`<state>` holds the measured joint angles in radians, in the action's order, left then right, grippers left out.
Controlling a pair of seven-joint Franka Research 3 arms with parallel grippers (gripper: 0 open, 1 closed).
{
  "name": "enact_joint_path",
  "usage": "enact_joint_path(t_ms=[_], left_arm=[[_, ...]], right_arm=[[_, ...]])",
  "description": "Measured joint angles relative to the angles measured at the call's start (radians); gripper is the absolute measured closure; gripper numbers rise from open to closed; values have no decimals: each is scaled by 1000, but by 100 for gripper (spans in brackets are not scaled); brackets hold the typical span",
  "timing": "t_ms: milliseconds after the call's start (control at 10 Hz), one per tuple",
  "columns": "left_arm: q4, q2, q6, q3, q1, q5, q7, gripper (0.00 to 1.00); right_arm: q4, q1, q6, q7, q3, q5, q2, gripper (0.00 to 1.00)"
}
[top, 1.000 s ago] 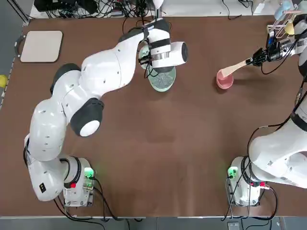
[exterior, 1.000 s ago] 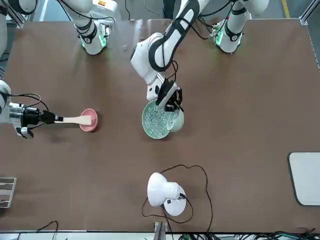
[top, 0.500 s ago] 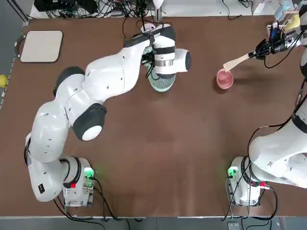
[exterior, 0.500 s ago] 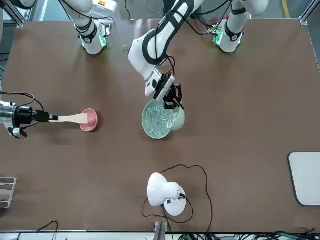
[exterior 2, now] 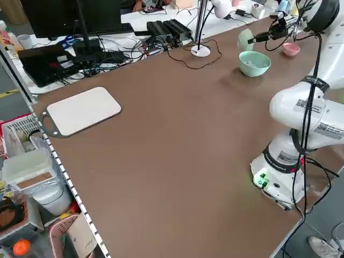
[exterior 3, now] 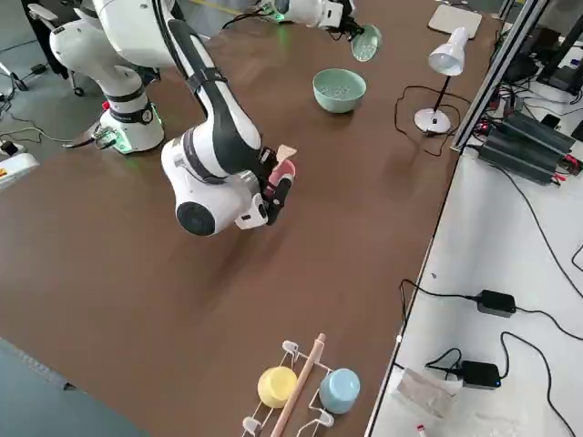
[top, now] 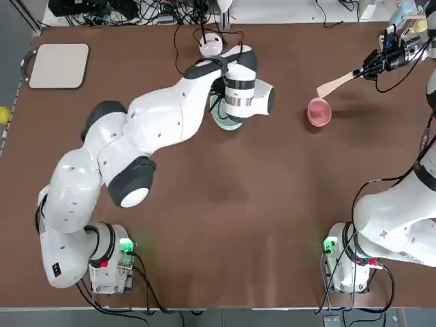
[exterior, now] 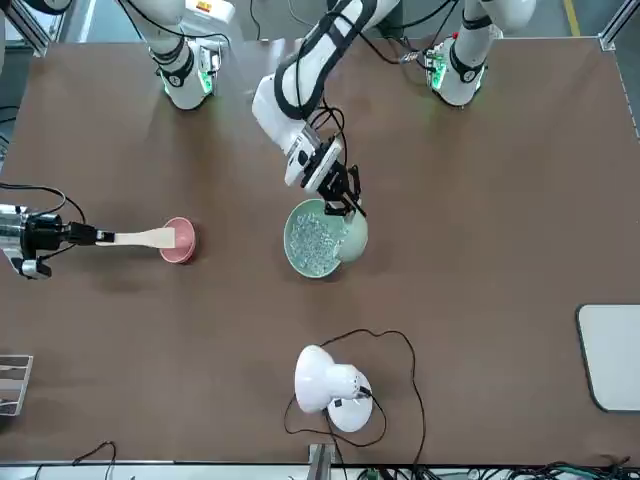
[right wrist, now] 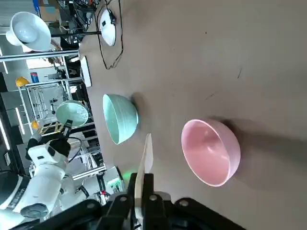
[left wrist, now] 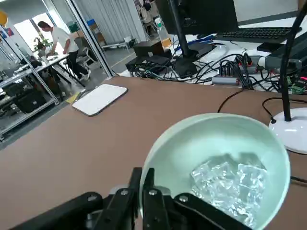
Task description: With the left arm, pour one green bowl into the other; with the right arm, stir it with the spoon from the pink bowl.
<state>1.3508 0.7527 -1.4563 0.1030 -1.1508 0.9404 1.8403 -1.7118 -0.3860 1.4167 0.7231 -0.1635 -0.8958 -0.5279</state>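
Observation:
My left gripper is shut on the rim of the small green bowl. It holds that bowl tilted in the air at the edge of the wide mint bowl. In the left wrist view the held bowl has clear pieces in it, and clear pieces also lie in the wide bowl. At the table's right edge, my right gripper is shut on the handle of the wooden spoon. The spoon's head hangs just above and beside the pink bowl.
A white desk lamp with a looping black cable stands beyond the bowls. A pale flat board lies at the far left corner. A wire rack with a yellow and a blue cup sits past the right gripper.
The left wrist rose a little and turned over the wide bowl, carrying the small bowl. The right gripper drew the spoon up and away from the pink bowl.

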Motion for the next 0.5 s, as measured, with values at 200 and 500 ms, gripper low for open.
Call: enact_joint_path(t_ms=[200,500], left_arm=[[-8,43,18,7,-18,25,31,96],[-28,49,49,14,-40,46,32,96]], right_arm=[[0,3,0,-9,0,0,0,94],[4,7,0,-26,0,0,6,94]])
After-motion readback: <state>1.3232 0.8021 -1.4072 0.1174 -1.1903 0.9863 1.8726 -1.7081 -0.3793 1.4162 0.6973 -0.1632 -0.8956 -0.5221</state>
